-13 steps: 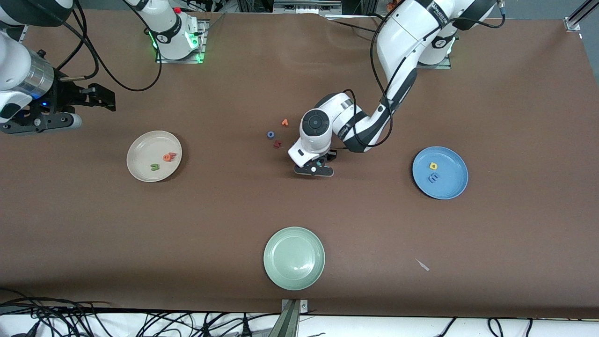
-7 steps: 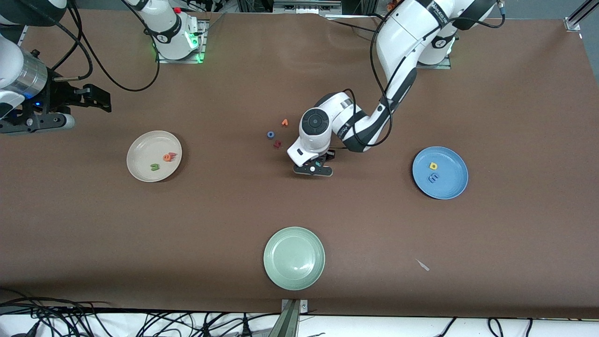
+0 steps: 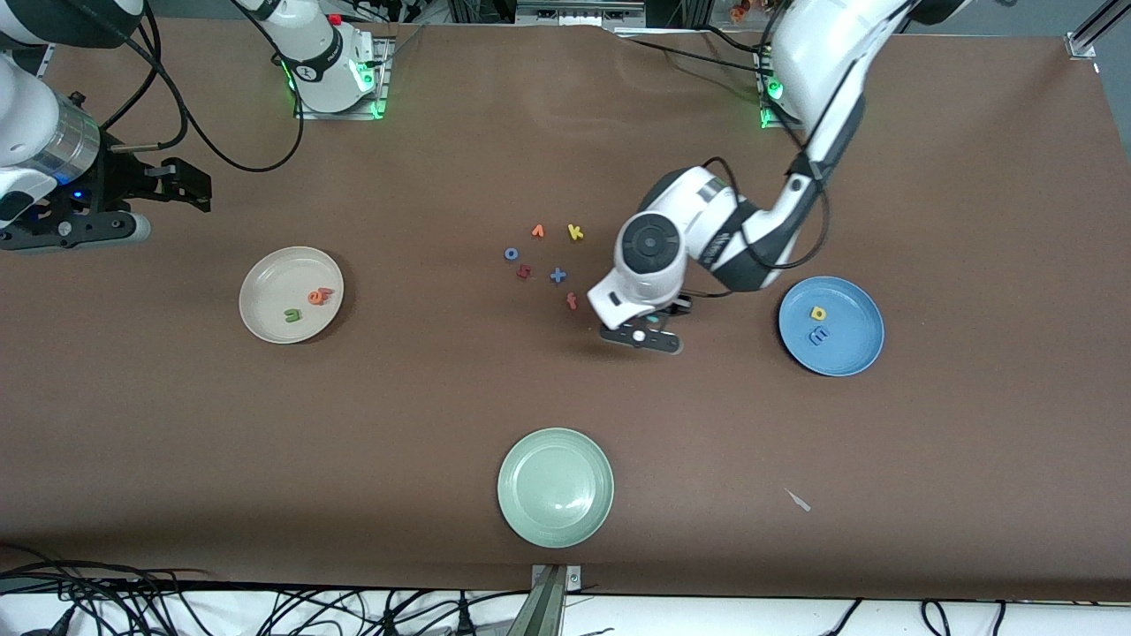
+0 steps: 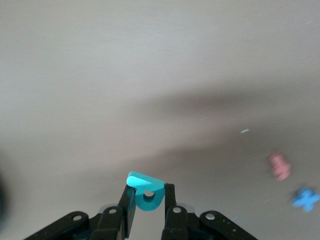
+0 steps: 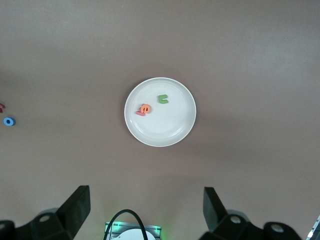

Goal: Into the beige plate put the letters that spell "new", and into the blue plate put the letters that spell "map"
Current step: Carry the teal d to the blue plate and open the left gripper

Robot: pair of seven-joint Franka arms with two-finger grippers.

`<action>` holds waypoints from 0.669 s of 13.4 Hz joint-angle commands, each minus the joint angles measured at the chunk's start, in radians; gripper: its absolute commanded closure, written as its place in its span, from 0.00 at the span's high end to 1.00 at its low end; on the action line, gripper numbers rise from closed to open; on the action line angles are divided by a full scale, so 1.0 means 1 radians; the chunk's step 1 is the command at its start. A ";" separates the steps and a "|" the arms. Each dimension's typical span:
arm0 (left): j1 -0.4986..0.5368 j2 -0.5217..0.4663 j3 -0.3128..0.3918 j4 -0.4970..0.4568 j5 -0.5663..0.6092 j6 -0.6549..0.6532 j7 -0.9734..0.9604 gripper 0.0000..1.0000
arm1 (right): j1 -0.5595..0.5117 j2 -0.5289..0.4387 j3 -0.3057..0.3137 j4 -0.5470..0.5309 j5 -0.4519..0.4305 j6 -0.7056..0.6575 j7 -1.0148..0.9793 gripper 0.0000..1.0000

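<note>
**Left gripper up with the teal p, right arm parked wide open**

Left gripper (image 4: pixel 149 212) is in the air over bare table between the loose letter cluster and the blue plate (image 3: pixel 859 352). Fingers (image 4: pixel 128 207) are pinched narrow on the teal-green p (image 4: pixel 148 196); the letter sits upright between the pads, clear of the tabletop. In the front view the same gripper (image 3: pixel 642 336) is mostly hidden under the wrist, only a sliver of teal showing.

Blue plate sits toward the left arm's end of the table and has two letters in it: yellow a (image 3: pixel 819 313) and blue m (image 3: pixel 820 335), close together but not touching, the m nearer the front camera.

Beige plate (image 3: pixel 265 296) is toward the right arm's end. It holds green n (image 3: pixel 292 314), orange e (image 3: pixel 315 297) and pinkish-red w (image 3: pixel 326 291); e and w touch or overlap, n lies just beside them. Right wrist view shows the same three in the plate (image 5: pixel 172 130).

Right gripper (image 5: pixel 145 205) waits up in the air at its end of the table, with the beige plate in its wrist view, jaws spread wide with nothing between them.

Loose letters still on the table near the middle: orange v (image 3: pixel 537 231), yellow k (image 3: pixel 575 232), blue o (image 3: pixel 511 253), dark red letter (image 3: pixel 523 271), blue x (image 3: pixel 557 276), pinkish-red f (image 3: pixel 572 300). Pale green plate (image 3: pixel 555 487) sits nearest the front camera with no letters in it
</note>
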 commanded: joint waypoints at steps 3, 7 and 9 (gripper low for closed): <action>0.187 -0.059 0.000 -0.043 0.022 -0.139 0.284 0.00 | -0.012 0.000 0.018 -0.014 -0.012 0.017 0.010 1.00; 0.381 -0.056 -0.002 -0.104 0.042 -0.106 0.558 0.00 | -0.011 0.000 0.019 -0.012 -0.007 0.019 0.010 1.00; 0.450 -0.061 -0.003 -0.205 0.042 -0.005 0.619 0.00 | -0.011 0.000 0.019 -0.014 -0.006 0.019 0.011 1.00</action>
